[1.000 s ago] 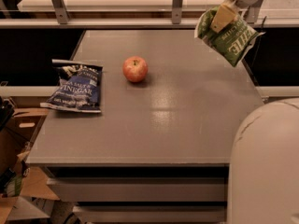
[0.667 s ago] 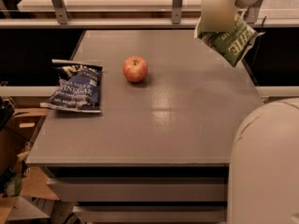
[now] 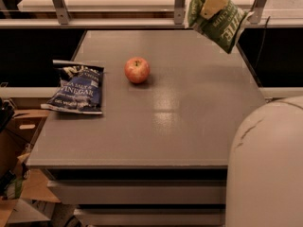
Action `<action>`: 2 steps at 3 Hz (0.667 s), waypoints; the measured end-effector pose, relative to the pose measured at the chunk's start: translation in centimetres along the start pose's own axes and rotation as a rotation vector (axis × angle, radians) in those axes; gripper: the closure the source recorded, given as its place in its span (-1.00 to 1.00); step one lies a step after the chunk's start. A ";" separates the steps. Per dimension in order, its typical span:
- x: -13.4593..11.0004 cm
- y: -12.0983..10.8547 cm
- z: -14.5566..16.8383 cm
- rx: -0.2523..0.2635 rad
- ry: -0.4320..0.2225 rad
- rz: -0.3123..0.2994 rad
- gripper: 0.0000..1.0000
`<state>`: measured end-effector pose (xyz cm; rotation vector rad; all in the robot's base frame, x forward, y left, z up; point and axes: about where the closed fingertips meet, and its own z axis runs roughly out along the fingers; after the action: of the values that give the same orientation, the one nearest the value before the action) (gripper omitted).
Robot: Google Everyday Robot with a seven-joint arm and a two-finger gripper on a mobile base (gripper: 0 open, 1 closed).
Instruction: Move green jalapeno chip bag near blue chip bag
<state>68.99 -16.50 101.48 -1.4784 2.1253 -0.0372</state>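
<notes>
My gripper (image 3: pixel 214 1) is at the top right of the camera view, shut on the green jalapeno chip bag (image 3: pixel 222 25). The bag hangs tilted in the air above the table's far right part, its white lettering facing me. The blue chip bag (image 3: pixel 77 89) lies flat near the table's left edge, with white "SEA SALT & VINEGAR" lettering. The green bag is far from it, across the width of the table.
A red apple (image 3: pixel 137 70) stands on the grey table (image 3: pixel 161 131) between the two bags, nearer the blue one. A rail with metal posts (image 3: pixel 180 4) runs behind the table. My white body (image 3: pixel 267 169) fills the lower right. Cardboard boxes (image 3: pixel 21 126) sit at the left.
My gripper has carried the green bag to the left and a little higher. The blue bag and the apple have not moved.
</notes>
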 end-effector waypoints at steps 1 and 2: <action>-4.2 1.0 -0.8 0.007 -0.028 -0.174 1.00; -8.7 2.6 -0.8 0.001 -0.049 -0.349 1.00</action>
<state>68.54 -8.05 104.93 -1.8133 1.8059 -0.1286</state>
